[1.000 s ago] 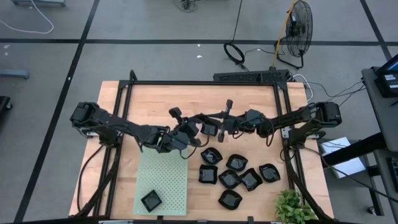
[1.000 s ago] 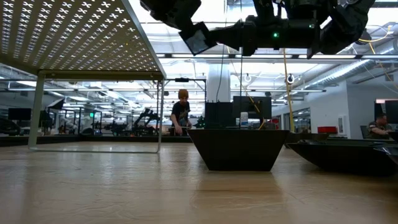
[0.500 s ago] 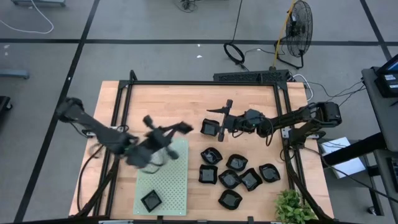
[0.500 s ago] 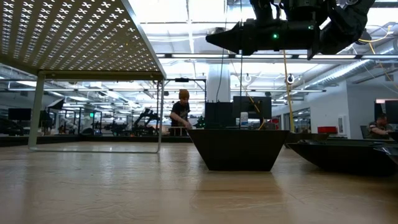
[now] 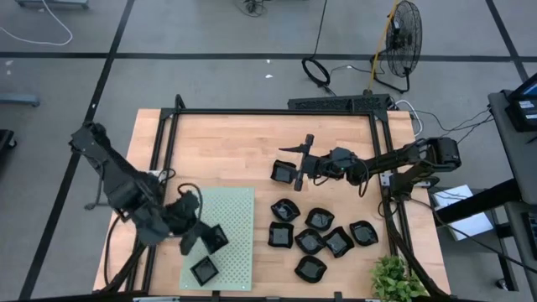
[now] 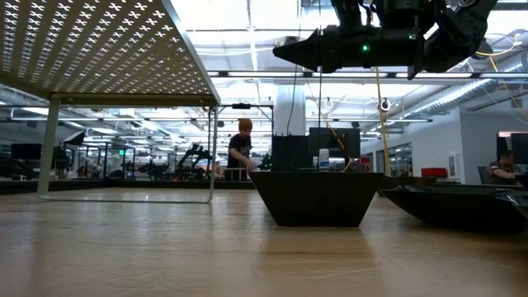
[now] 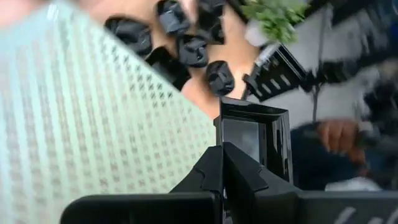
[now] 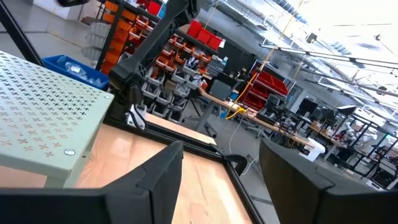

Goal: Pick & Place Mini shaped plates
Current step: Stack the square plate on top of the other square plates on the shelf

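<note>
My left pincer (image 5: 204,238) is over the near part of the green metal stand, fingers clamped together on the rim of a square black plate (image 5: 216,237). In the left wrist view the same plate (image 7: 255,138) stands on edge between my fingertips.

A second square plate (image 5: 203,270) lies flat on the stand near its front edge, just beside the held one.

My right pincer (image 5: 296,163) hovers over the middle of the wooden table (image 5: 226,143), fingers spread apart and holding nothing. One plate (image 5: 284,173) lies on the wood just beside it.

The remaining plates (image 5: 319,233) sit bunched together on the table to the right of the stand. A small green plant (image 5: 394,281) stands at the table's front right corner.
</note>
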You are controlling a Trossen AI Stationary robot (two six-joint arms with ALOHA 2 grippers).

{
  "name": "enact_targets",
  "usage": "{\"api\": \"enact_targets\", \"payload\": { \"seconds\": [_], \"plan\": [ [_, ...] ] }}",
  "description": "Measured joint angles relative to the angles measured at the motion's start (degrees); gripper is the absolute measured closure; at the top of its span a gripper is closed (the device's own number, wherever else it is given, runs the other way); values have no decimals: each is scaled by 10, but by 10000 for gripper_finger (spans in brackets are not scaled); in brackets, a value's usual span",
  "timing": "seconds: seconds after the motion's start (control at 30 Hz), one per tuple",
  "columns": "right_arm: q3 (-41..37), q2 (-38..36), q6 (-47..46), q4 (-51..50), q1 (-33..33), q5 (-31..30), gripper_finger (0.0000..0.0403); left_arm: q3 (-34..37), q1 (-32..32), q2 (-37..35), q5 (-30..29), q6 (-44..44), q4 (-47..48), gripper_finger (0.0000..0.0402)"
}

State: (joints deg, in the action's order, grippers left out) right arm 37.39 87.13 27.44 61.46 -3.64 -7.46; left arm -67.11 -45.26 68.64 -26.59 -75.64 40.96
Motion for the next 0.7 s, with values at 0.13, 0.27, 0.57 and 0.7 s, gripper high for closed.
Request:
{"api": "enact_targets", "payload": {
  "seconds": [0.13, 0.27, 0.57, 0.7],
  "plan": [
    [0, 0, 0, 0, 0, 0, 204, 0, -33, 42, -33, -111, -13, 396],
    [0, 0, -2, 0, 0, 0, 207, 0, -55, 89, 9, -207, -10, 398],
    [0, 0, -6, 5, 0, 0, 207, 0, -122, 111, 17, -269, 10, 399],
    [0, 0, 1, 9, 0, 0, 207, 0, -150, 108, -5, -317, 41, 399]
  ]
}}
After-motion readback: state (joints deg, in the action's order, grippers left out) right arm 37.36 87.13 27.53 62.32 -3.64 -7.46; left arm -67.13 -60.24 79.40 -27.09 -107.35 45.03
